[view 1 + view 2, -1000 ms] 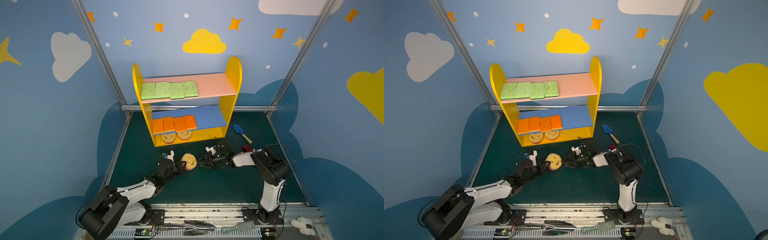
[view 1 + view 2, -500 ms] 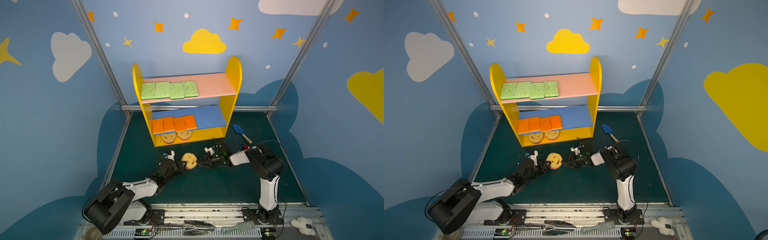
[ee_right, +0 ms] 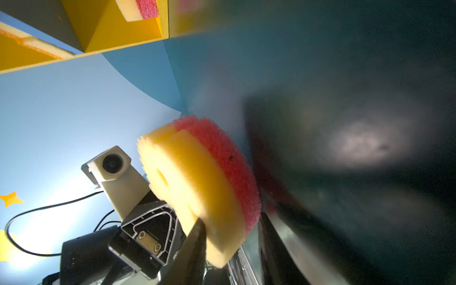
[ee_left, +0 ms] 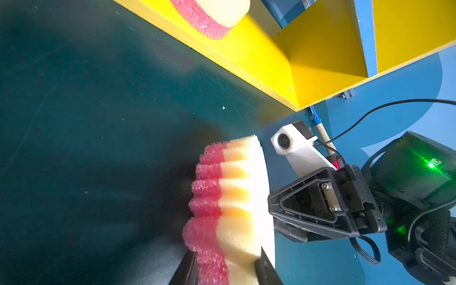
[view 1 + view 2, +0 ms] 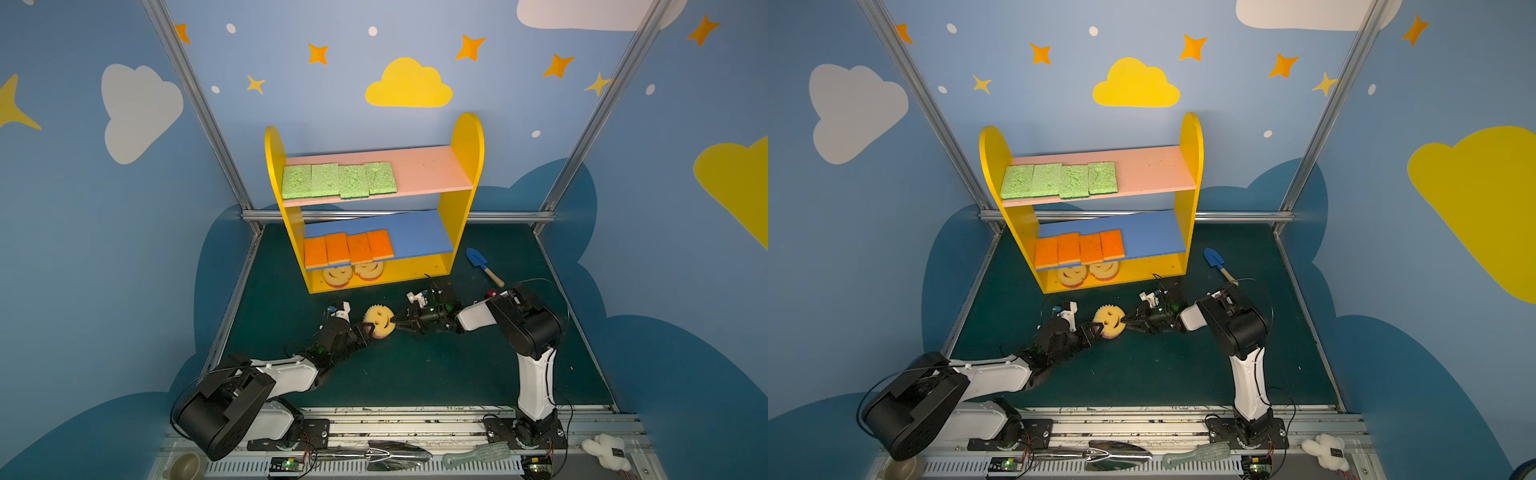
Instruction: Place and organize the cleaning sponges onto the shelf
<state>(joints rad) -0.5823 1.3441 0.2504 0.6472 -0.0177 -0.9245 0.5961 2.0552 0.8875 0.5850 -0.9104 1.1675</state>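
The left gripper (image 5: pixel 366 329) clamps one rim of the smiley sponge (image 5: pixel 379 318). The right gripper (image 5: pixel 394 322) pinches the opposite rim, with the yellow face and pink back between its fingers. The sponge hangs between both arms, above the mat (image 5: pixel 415 374) and in front of the shelf (image 5: pixel 467 141). A second ago the right jaws stood wider, just short of it.
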